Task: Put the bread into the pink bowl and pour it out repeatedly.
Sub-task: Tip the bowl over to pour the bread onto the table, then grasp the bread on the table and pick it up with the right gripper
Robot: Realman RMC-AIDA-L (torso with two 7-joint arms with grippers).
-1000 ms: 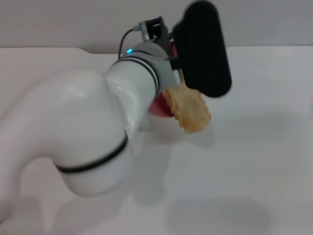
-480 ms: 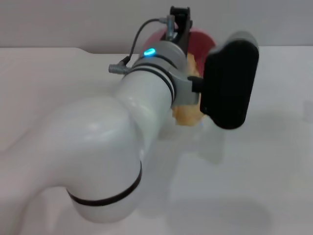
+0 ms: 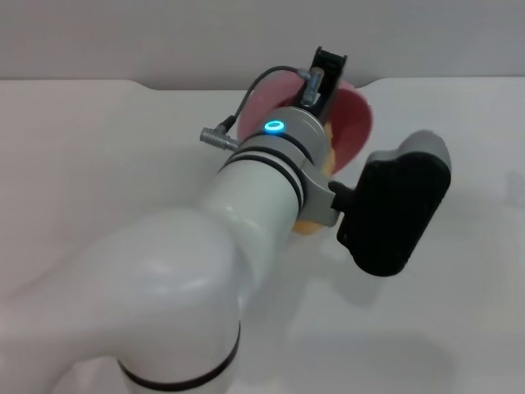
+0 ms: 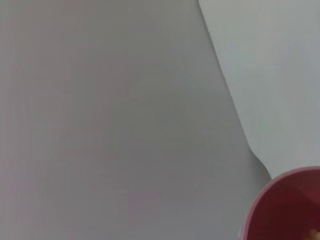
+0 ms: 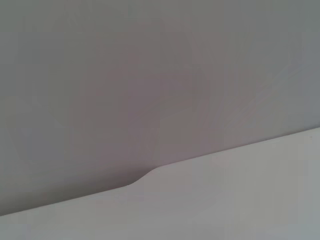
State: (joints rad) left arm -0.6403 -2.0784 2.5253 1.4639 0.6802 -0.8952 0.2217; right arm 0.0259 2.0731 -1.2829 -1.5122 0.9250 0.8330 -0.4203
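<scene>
Since a moment ago our left arm has rolled its wrist, swinging the black camera block down to its right side, and the pink bowl (image 3: 354, 125) now shows more of its inside. The smooth white table (image 3: 98, 164) spreads matte and wide beneath. Our glossy white left arm reaches forward across it, its left gripper (image 3: 326, 74) at the bowl's far rim; its fingers are pinched on it. The round bowl hangs tilted in the gripper, above the table. A tan sliver of bread (image 3: 310, 225) peeks from under the wrist.
</scene>
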